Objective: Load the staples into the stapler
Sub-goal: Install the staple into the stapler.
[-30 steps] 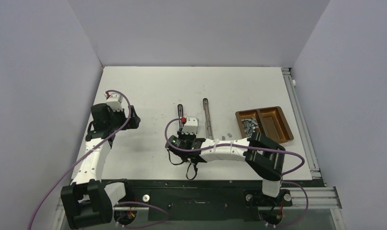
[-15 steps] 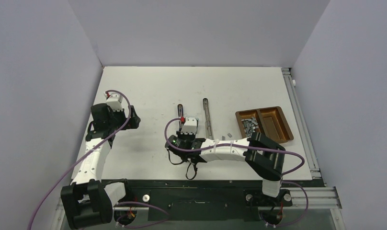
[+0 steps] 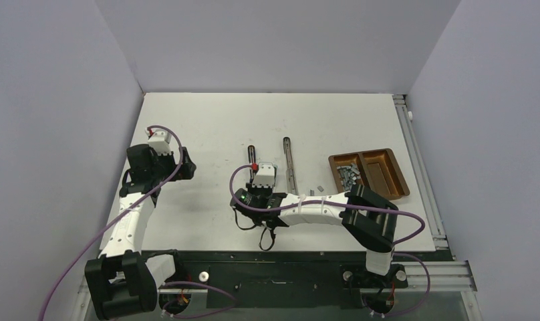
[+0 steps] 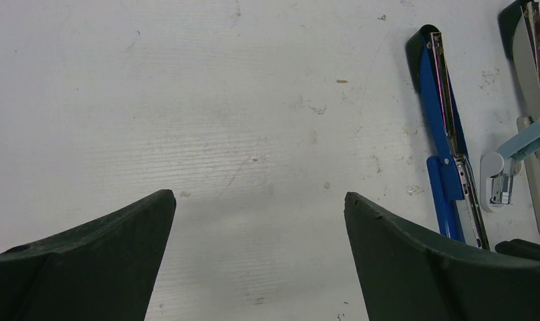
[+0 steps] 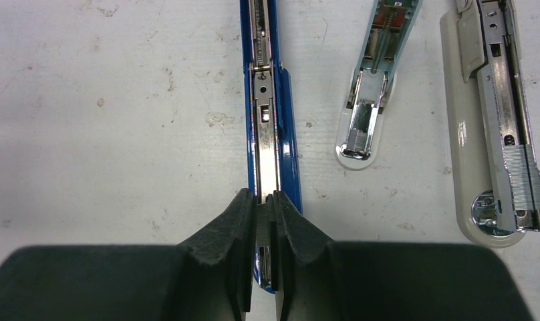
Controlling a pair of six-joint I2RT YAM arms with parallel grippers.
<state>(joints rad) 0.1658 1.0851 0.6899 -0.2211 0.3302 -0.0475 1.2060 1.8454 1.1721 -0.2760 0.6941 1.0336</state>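
My right hand point(image 5: 265, 208) is clenched, and pinched between its fingertips is a thin silvery block that I take for a staple strip point(image 5: 264, 214). It hangs right over the near end of the blue stapler point(image 5: 286, 134), which lies opened out flat on the desk point(image 3: 220, 120) with its magazine channel point(image 5: 266, 154) facing up.

The channel's long axis runs straight away from the hand, and the strip seems to lie along that same line, between the two blue side walls. So the next move looks like a plain lowering. Any twist of the wrist would leave the strip sitting across a wall instead of down in the rail. I cannot tell whether it touches the rail yet.

To the right lie a pale blue-green stapler point(image 5: 377, 80) and, beyond it, a beige stapler point(image 5: 454, 134), also opened. Most of the other staples point(image 3: 347, 175) sit in the left compartment of the brown tray point(image 3: 387, 192), well off to my right.

My left hand point(image 4: 257, 197) is spread wide with nothing in it, over bare desk to the left of the staplers. The right arm is plainly the nearer one.
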